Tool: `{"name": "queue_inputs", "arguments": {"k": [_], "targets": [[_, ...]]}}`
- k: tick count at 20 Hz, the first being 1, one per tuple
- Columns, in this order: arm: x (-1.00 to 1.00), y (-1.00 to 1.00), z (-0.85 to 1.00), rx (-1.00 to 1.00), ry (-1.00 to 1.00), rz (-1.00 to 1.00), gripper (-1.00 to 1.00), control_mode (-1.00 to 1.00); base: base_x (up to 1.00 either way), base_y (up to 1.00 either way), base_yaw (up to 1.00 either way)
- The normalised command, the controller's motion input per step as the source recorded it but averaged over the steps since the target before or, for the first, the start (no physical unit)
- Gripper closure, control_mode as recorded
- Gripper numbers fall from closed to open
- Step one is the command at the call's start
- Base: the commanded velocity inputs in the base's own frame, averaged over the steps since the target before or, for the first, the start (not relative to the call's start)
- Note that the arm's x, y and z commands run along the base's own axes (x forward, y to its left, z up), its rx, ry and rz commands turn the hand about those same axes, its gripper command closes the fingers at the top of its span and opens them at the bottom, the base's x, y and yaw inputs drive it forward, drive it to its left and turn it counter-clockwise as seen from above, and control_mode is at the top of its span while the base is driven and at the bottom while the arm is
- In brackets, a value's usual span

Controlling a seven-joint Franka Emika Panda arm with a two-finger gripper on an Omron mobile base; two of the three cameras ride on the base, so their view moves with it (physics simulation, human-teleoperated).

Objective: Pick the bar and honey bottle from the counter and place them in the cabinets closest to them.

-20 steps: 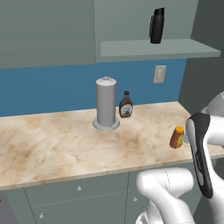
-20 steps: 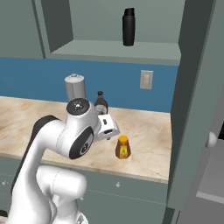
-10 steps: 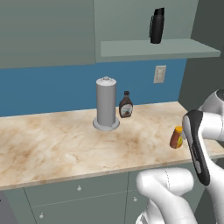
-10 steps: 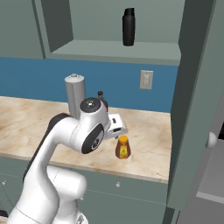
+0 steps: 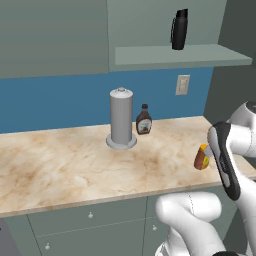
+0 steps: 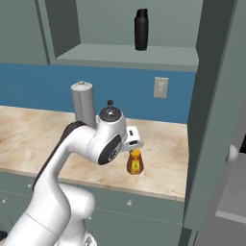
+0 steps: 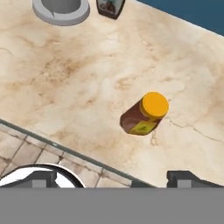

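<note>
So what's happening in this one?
The arm is leaning over the counter with its gripper open and empty above the honey bottle, which stands upright near the counter's front edge, untouched. Farther back stand a grey canister and a dark brown bottle. A black bottle sits on the open cabinet shelf above. Nothing has been picked up yet.

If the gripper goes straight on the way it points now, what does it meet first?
Probably the honey bottle: it stands upright just ahead of the open gripper, a little right of centre. If it slips past, the counter is next; depth is unclear.
</note>
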Motion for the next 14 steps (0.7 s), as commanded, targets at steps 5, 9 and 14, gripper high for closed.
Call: {"name": "queue_inputs", "arguments": {"k": [5,9,14], "targets": [[0.00,-0.09,-0.11,0.02,-0.06,0.00,-1.00,-1.00,0.00,0.00,0.00],[0.00,-0.06,-0.08,0.00,-0.13,0.00,-1.00,-1.00,0.00,0.00,0.00],[0.03,-0.02,-0.10,0.00,-0.13,0.00,-1.00,-1.00,0.00,0.00,0.00]]}}
